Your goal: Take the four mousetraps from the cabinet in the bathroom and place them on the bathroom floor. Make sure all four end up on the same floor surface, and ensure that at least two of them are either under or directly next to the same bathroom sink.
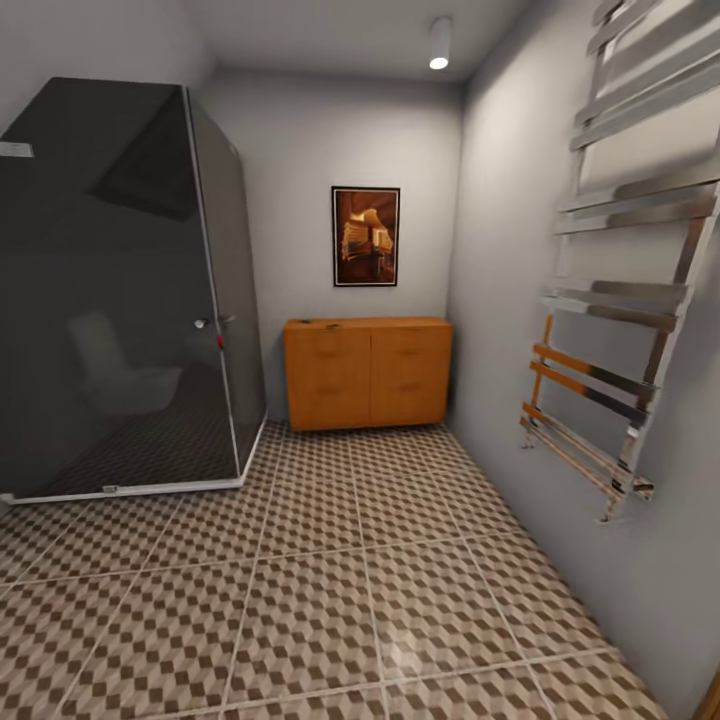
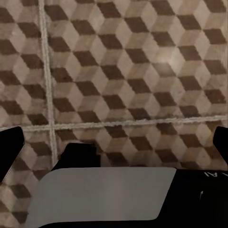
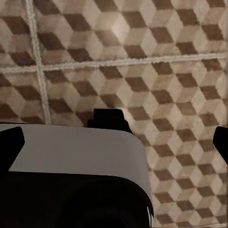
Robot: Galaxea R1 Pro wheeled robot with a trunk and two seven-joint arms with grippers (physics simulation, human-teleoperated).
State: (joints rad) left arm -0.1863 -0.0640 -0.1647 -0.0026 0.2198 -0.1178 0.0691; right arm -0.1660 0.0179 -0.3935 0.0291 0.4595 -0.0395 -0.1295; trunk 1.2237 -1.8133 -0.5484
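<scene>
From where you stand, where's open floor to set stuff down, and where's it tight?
The bathroom floor is bare across the wide middle, between the dark glass shower enclosure and the wall with the chrome towel rail, right up to the cabinet. It narrows at the far end, where shower and cabinet nearly meet. Both wrist views look down on bare tile.

We can read almost nothing here. In the left wrist view, at about four o'clock, the dark robot housing (image 2: 204, 199) carries small pale characters, cut off by the frame edge and too partial for us to make out. The framed picture (image 1: 365, 236) on the far wall, at twelve o'clock in the head view, bears no legible lettering.
</scene>
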